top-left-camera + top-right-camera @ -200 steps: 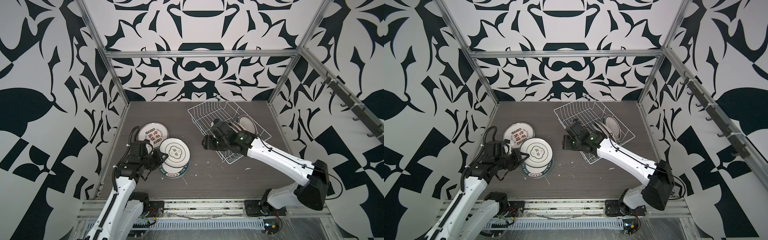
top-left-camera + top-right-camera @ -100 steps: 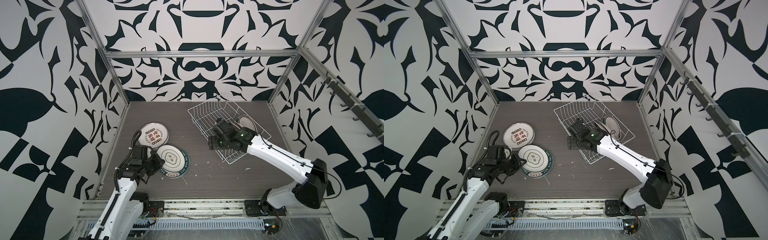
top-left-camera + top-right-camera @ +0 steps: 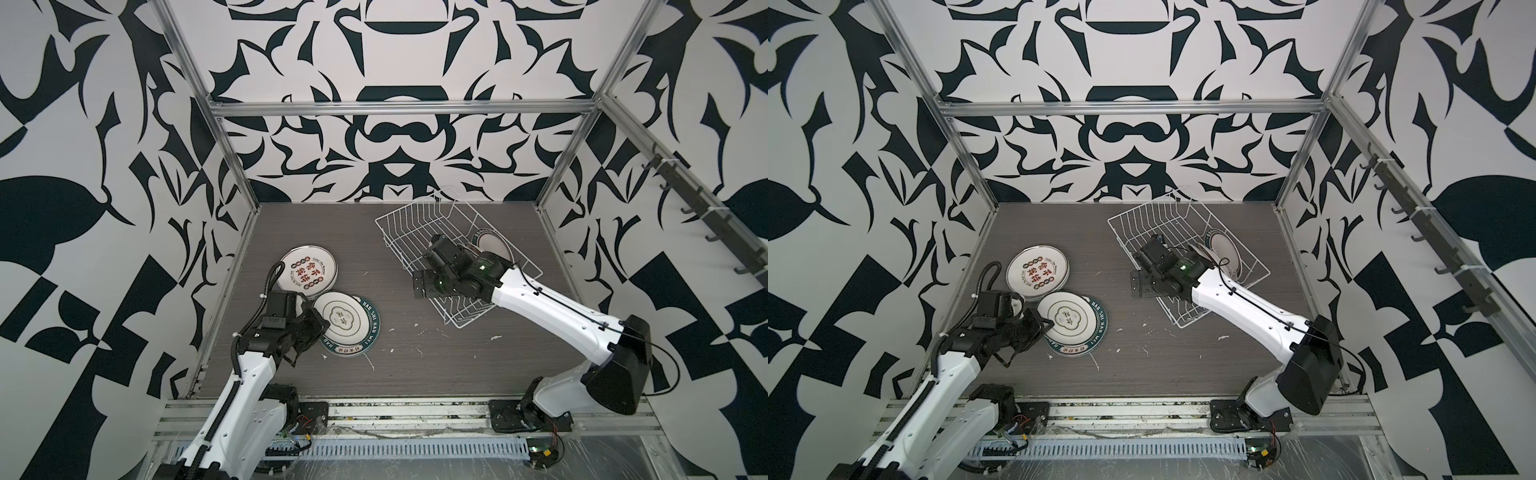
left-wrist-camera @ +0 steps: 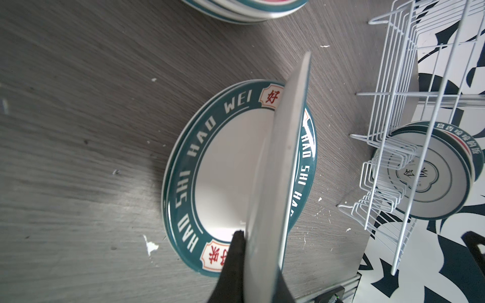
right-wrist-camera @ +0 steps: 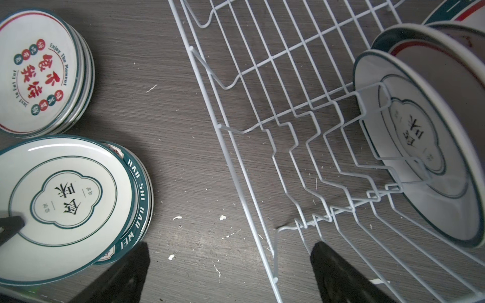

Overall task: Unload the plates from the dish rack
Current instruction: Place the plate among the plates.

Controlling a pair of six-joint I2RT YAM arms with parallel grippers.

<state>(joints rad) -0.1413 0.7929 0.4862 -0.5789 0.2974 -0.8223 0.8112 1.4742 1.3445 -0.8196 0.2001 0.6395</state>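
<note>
Left wrist view: left gripper (image 4: 258,259) pinches a round white plate (image 4: 286,157), now lowered over the teal-rimmed stack (image 4: 204,147); right gripper (image 5: 228,265), newly spread, faces the white wire dish rack (image 5: 273,56); next plate due.

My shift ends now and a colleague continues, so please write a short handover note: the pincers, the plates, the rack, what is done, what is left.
Left pincer: shut on a cloud-motif plate, held tilted over the green-rimmed stack.
Right pincer: open, empty, by the dish rack's edge.
Done: two stacks on the table, the second being the red-character stack.
Left: set down the held plate, then unload at least three plates standing at one end of the rack.
</note>
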